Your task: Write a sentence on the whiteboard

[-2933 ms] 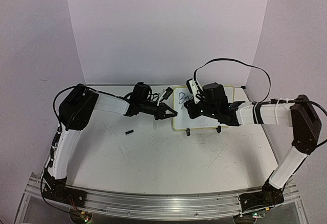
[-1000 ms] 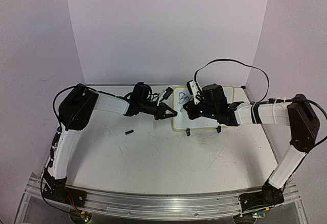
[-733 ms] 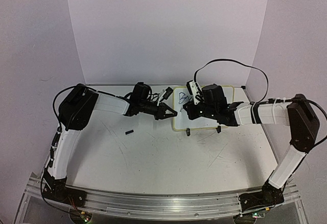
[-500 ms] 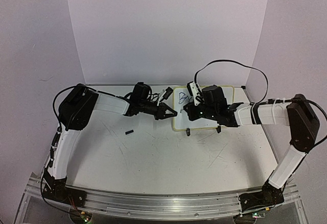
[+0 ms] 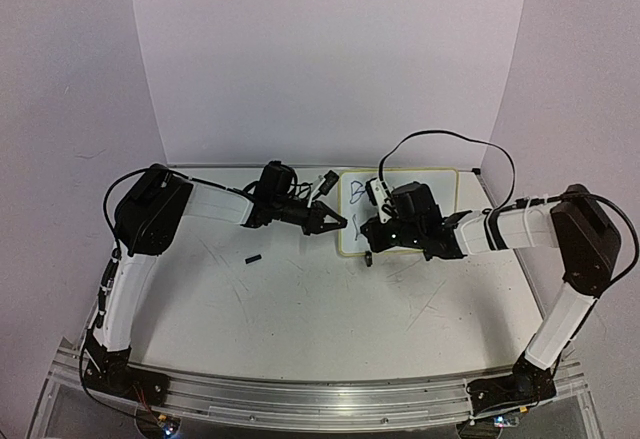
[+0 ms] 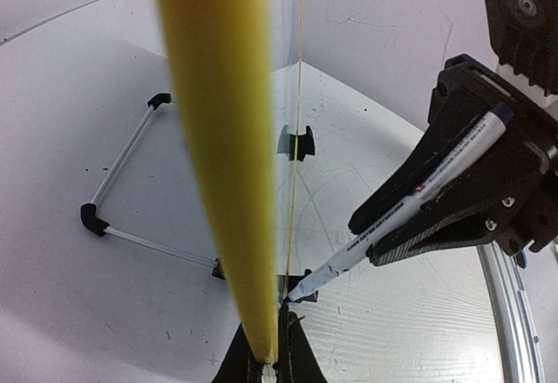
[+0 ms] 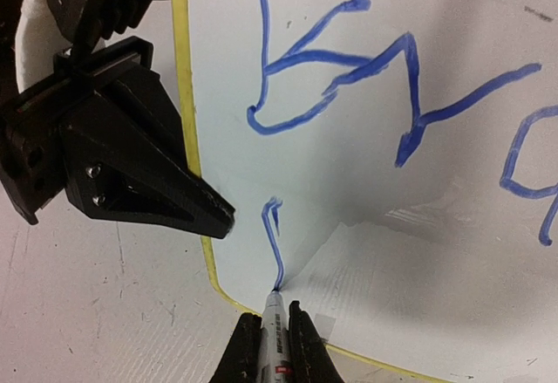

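The whiteboard (image 5: 445, 187) lies at the back of the table, with blue scribbles (image 7: 331, 60) on it. My left gripper (image 5: 340, 223) is shut on its yellow left rim (image 6: 228, 156), which the left wrist view shows edge-on between the fingers of the left gripper (image 6: 272, 332). My right gripper (image 5: 368, 231) hangs over the board's near-left corner, shut on a white marker (image 7: 274, 335). The marker's tip touches the board at the bottom of a short fresh blue stroke (image 7: 275, 243). In the left wrist view the marker (image 6: 410, 208) slants down to the board beside my left fingers.
A small black piece (image 5: 253, 257) lies on the scratched tabletop left of centre. One black clip foot (image 5: 370, 258) shows at the board's near edge. The right arm's cable (image 5: 440, 139) loops above the board. White walls close the back and both sides.
My right gripper has slid with the marker toward me, down to the board's near-left corner, leaving a new blue stroke. The left arm has stayed still on the rim.
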You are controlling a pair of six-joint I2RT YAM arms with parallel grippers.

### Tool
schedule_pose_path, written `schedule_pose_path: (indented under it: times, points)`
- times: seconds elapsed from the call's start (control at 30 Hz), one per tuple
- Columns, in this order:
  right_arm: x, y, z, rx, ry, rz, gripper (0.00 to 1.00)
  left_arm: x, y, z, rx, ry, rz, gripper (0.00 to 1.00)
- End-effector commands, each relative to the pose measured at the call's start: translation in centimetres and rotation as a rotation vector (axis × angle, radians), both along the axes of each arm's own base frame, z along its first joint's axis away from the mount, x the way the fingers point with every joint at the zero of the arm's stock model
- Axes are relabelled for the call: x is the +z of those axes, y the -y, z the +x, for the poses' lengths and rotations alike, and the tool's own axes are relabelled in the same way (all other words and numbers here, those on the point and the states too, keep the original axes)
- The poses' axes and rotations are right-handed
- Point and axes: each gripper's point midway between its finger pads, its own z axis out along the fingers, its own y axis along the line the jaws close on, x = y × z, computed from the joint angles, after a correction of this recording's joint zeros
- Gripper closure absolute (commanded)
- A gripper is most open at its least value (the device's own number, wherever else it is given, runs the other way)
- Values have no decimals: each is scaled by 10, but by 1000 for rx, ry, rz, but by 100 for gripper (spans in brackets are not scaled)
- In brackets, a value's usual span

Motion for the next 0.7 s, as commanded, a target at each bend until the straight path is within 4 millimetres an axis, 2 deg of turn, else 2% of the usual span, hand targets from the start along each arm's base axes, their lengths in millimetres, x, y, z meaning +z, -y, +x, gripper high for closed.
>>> schedule_pose_path:
  times: [0.0,0.1,0.2,0.37,0.67]
  points:
    - [6,-4,4,-8,16,31,100,-45,-18,10,88,-8,158,100]
    - [37,-7,-2,18,51,97,100,-45,-19,11,91,-10,159,100]
    - [59,2,-1,-7,96,118,100,-45,-18,11,89,-9,158,100]
    - [65,16,16,-52,115,109,100,-43,-18,11,89,-9,157,100]
    - [60,13,22,-49,119,83,100,-44,-18,11,88,-9,158,100]
